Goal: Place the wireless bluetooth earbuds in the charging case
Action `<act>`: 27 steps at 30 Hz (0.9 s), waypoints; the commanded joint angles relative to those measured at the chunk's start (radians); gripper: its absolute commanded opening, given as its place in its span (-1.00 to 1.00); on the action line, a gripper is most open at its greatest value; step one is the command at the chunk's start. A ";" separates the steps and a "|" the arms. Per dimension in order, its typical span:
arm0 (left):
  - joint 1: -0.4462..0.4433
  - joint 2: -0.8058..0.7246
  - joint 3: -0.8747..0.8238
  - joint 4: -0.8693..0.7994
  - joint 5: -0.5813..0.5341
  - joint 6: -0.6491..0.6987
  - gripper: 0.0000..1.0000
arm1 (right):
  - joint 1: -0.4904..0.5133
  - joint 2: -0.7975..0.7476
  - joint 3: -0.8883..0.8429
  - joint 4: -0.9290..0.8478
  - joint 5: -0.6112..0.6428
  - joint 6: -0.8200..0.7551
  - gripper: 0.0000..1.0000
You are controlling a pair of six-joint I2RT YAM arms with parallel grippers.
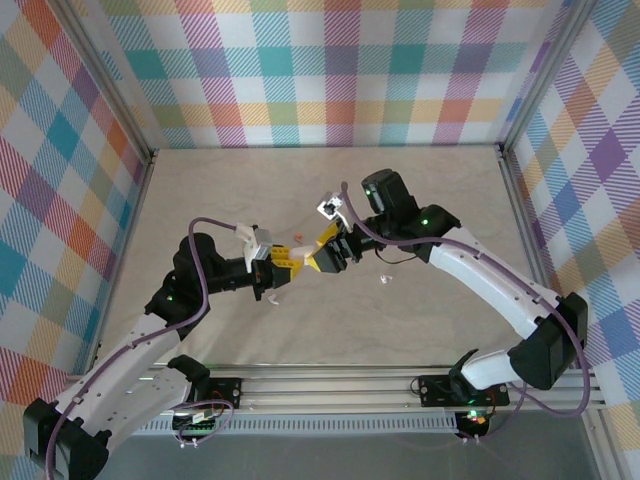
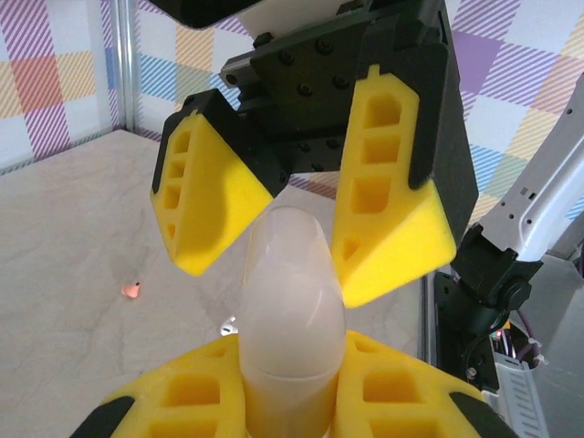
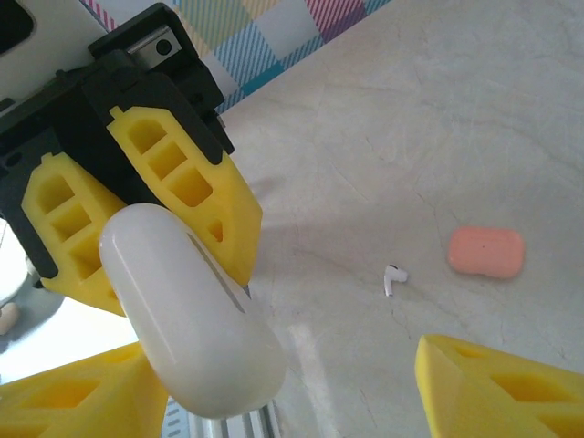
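Note:
My left gripper [image 2: 292,388] is shut on a closed white pebble-shaped charging case [image 2: 290,301], held up off the table. My right gripper [image 3: 292,388] stands open, its fingers [image 2: 388,228] either side of the case's free end [image 3: 196,319] without touching it. The two grippers meet mid-table, left [image 1: 288,268] and right [image 1: 326,254]. A white earbud [image 3: 394,277] lies on the table; a white earbud [image 2: 228,324] also lies just beyond the case. A reddish-orange case [image 2: 132,290] lies further off, a small red speck [image 1: 298,235] from above.
The closed orange case [image 3: 486,251] lies on the table near the white earbud. A small pale piece [image 1: 385,279] lies right of the grippers. Plaid walls with metal frame posts [image 2: 126,73] close in the marbled tabletop [image 1: 230,190].

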 commanded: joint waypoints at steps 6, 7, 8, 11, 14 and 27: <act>-0.014 -0.025 -0.025 0.000 0.125 0.007 -1.00 | -0.100 0.044 0.004 0.107 0.008 0.083 0.41; -0.014 -0.024 -0.022 -0.001 0.122 0.007 -1.00 | -0.101 0.051 0.007 0.103 0.005 0.083 0.41; -0.014 -0.024 -0.021 -0.004 0.119 0.006 -1.00 | -0.101 0.059 0.010 0.100 -0.002 0.084 0.41; -0.014 -0.016 -0.011 -0.014 0.099 0.002 -1.00 | -0.102 0.064 0.015 0.097 -0.028 0.085 0.40; -0.014 -0.001 0.003 -0.041 0.063 0.002 -1.00 | -0.103 0.041 0.002 0.101 -0.020 0.079 0.41; -0.014 0.037 -0.007 -0.009 -0.041 -0.039 -1.00 | -0.242 0.052 -0.072 -0.103 0.407 0.269 0.18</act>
